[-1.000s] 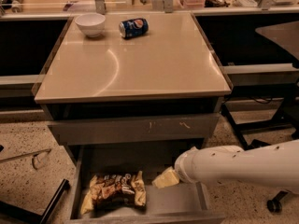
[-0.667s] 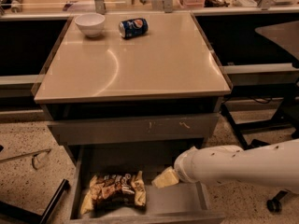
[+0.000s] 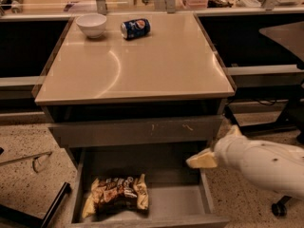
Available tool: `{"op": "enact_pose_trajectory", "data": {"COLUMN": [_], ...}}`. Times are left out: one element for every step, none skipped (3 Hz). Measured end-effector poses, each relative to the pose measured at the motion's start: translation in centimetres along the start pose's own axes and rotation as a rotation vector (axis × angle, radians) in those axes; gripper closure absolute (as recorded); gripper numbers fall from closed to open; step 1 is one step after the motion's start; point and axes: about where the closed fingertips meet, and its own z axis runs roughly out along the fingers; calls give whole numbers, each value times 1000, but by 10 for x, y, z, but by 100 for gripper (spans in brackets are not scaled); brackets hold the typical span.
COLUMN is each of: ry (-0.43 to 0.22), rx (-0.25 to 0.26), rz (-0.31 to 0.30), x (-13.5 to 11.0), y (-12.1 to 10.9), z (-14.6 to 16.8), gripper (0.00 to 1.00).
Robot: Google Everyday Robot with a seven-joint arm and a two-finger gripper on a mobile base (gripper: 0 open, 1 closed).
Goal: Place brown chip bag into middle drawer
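Chips are inside the drawer. The brown chip bag (image 3: pixel 116 196) lies flat on the floor of the middle drawer (image 3: pixel 178 198), near its front left corner, in the same spot as a second ago. The drawer is pulled out. The hand (image 3: pixel 202 160) is over the right side of the drawer, well apart from the bag. It has moved up and to the right, and the white arm (image 3: pixel 261 167) has pulled back with it. The hand is spread wide open. On the counter (image 3: pixel 142 65) a white bowl (image 3: pixel 91 24) and a blue soda can (image 3: pixel 135 27) on its side have not moved.
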Motion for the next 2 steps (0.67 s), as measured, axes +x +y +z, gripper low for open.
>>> {"op": "enact_pose_trajectory", "data": {"ry": [-89, -88], "rx": [106, 117], "rz": [-28, -20], "x": [-23, -19], "y": [-50, -55], "z": [-46, -50], "gripper": [0, 0]}}
